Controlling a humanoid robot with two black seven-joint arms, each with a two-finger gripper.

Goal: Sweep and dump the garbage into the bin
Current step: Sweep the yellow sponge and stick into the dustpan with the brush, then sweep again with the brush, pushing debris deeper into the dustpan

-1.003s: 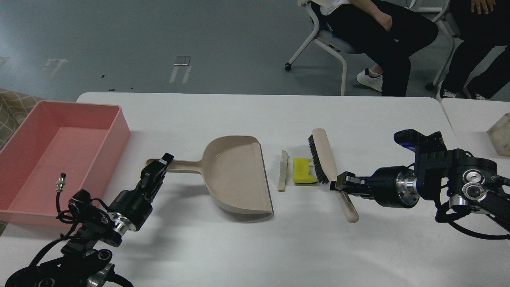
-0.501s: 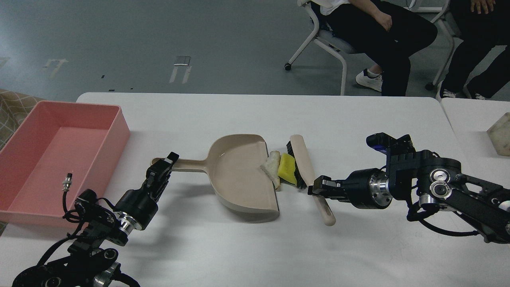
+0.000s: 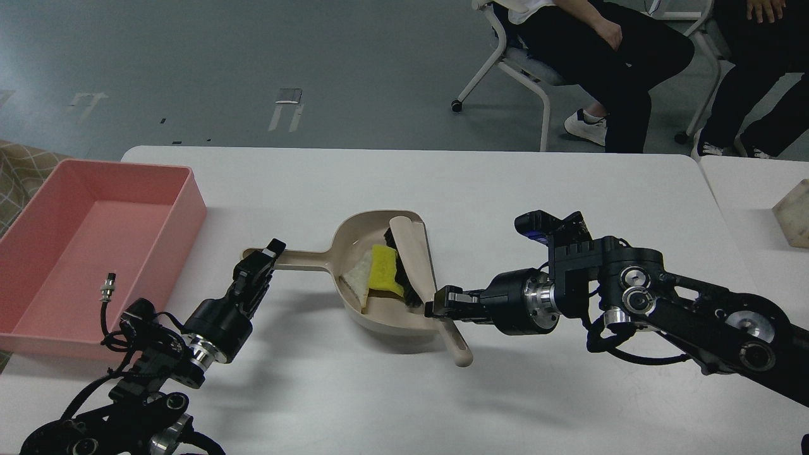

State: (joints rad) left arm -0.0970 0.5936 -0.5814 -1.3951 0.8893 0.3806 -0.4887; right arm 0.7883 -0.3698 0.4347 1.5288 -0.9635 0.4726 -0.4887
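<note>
The white table [image 3: 537,202] fills my view, and way over on its left edge sits the pink bin [image 3: 189,208], well apart from the action in the middle. My right arm [image 3: 663,303] stretches in from the right, long and low across the tabletop, and my left arm [image 3: 158,360] comes up from the lower left corner. Dead centre is the beige dustpan [image 3: 379,316], flat on the table with its handle pointing left toward the bin. My left gripper [image 3: 258,268] is clenched on the end of that handle, fingers wrapped on either side of it. The brush [image 3: 414,253] lies inside the pan along its open right edge, dark bristles facing into the pan, its handle sticking out over the lip toward me. My right gripper [image 3: 442,308] is clamped on that brush handle right at the pan's mouth. Now the garbage: both scraps are in the dustpan. The yellow sponge piece [image 3: 384,275] sits pressed against the bristles, and the pale strip [image 3: 357,278] lies just left of it, touching it, further into the pan's bowl.
</note>
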